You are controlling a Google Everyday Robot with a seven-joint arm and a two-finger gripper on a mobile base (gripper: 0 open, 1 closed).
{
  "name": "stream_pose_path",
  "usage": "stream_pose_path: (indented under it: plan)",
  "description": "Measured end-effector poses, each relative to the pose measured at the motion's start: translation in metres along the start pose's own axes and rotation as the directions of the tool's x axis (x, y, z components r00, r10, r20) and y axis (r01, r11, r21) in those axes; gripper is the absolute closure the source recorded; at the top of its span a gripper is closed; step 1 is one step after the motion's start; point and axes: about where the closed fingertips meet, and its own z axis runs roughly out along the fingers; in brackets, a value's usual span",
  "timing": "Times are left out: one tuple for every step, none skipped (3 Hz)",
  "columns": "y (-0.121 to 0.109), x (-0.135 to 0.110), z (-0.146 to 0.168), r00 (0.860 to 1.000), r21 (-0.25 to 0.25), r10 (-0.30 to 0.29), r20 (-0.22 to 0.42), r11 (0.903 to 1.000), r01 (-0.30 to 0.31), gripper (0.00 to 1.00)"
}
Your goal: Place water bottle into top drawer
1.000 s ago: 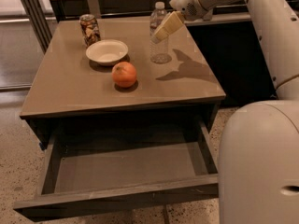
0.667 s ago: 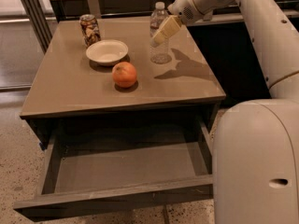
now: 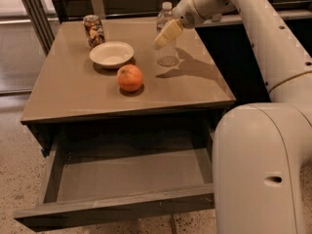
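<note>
The water bottle (image 3: pixel 167 52), clear plastic with a white cap, stands upright at the back right of the table top (image 3: pixel 68 96). My gripper (image 3: pixel 167 33) reaches in from the upper right and lies against the bottle's upper body, covering part of it. The bottle rests on the table. The top drawer (image 3: pixel 117 207) is pulled out wide below the table's front edge, and its grey inside bottom holds nothing.
A patterned drink can (image 3: pixel 93 30) stands at the back left. A white bowl (image 3: pixel 111 53) sits beside it and an orange (image 3: pixel 130 77) lies in front of the bowl. My white arm and base (image 3: pixel 263 169) fill the right side, next to the drawer's right end.
My gripper has moved slightly down and to the left, closer onto the bottle. The bottle and the other objects have not moved.
</note>
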Motion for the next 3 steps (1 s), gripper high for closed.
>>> stream_pose_path:
  plan:
    - [-0.0003, -0.0002, 0.0006, 1.000, 0.001, 0.000, 0.001, 1.0000, 0.000, 0.26]
    - [-0.0002, -0.0002, 0.0007, 1.000, 0.001, 0.000, 0.001, 1.0000, 0.000, 0.50]
    - [-0.0002, -0.0002, 0.0007, 1.000, 0.001, 0.000, 0.001, 1.0000, 0.000, 0.73]
